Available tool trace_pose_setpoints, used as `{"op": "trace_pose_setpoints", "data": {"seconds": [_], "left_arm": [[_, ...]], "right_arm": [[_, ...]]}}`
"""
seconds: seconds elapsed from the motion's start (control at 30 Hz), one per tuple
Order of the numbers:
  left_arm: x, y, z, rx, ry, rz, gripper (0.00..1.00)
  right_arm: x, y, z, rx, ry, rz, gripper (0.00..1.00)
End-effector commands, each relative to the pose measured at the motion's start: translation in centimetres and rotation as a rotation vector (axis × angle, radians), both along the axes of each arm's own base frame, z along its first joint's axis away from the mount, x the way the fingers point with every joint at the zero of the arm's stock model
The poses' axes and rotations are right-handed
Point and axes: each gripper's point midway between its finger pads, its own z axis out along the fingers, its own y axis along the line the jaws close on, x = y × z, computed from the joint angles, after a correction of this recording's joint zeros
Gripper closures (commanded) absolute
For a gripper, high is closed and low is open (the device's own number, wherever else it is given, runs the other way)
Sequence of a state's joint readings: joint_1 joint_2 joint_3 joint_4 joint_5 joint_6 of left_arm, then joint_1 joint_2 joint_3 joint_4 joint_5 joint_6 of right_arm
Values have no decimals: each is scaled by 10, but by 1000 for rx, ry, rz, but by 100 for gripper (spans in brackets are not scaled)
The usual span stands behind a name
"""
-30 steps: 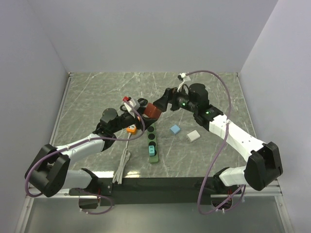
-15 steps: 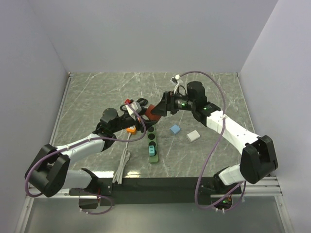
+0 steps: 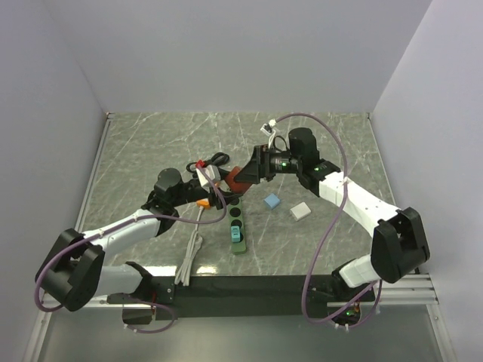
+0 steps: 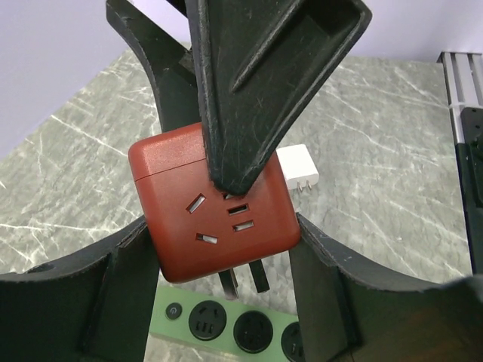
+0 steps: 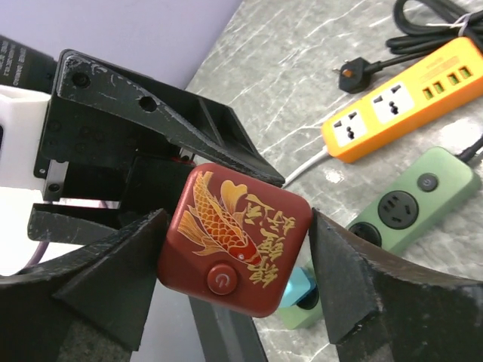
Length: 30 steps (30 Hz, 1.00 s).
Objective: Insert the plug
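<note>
Cube [image 3: 240, 178] wasn't in yet: mid-air, just 12 o'clock of strip [image 3: 235, 215] on table [image 3: 151, 143]. L tool [image 4: 223, 256] part-open, clamped on cube's sides. R tool [image 5: 238, 219] straddled it wide, grip unclear. Left to do: align prongs, seat.

The grey marbled surface [image 3: 332, 151] carries a green power strip [image 3: 235, 217] just under the right claw [image 3: 243, 178] on its near side. An orange strip [image 3: 204, 201] lies to the claw's left, and a blue block [image 3: 272, 201] and a white adapter [image 3: 300, 211] to its right.
</note>
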State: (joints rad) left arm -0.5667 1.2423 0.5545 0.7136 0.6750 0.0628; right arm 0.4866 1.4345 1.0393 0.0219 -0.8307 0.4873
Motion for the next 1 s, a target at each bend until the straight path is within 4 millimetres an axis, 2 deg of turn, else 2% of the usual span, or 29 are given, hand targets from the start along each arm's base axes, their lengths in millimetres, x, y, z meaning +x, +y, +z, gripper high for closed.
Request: {"op": "trace_pose_setpoints", "data": {"seconds": [0.0,0.1,0.13,0.17,0.2,0.23,0.3,0.33,0.37,0.43,0.53,0.57,0.63,0.67,0.77,0.97], "left_arm": [[-5,0,27,-31,-121,-29,99],[-5,-2,25,-25,-112,-38,99],[-1,-1,23,-25,-85,-17,99],[3,-1,20,-21,-65,0,97],[7,-1,23,-24,-57,18,83],[13,0,22,-31,-23,47,64],[14,0,24,-46,-20,58,49],[13,1,27,-62,-18,66,38],[14,3,28,-71,-22,80,22],[18,8,28,-73,-16,114,14],[21,17,29,-78,-22,144,12],[21,26,24,-93,16,157,12],[16,34,33,-142,10,141,11],[20,45,28,-151,25,171,10],[28,59,33,-207,61,234,9],[44,69,30,-263,182,320,9]], "right_arm": [[-1,6,2,15,-14,35,21],[-2,7,1,19,-17,46,47],[-2,7,1,22,-16,48,72],[0,7,2,23,-21,41,84],[3,7,3,24,-30,29,92],[7,7,6,24,-46,15,100],[24,2,8,12,-60,-58,100],[36,-3,15,19,-77,-93,100],[43,-7,20,27,-77,-120,100],[62,-16,36,31,-121,-176,100],[75,-24,57,14,-179,-224,100],[80,-29,61,16,-191,-243,100],[82,-34,70,29,-209,-248,100],[84,-37,71,29,-211,-257,100],[85,-40,71,14,-223,-266,100],[77,-43,61,2,-302,-258,100]]}}
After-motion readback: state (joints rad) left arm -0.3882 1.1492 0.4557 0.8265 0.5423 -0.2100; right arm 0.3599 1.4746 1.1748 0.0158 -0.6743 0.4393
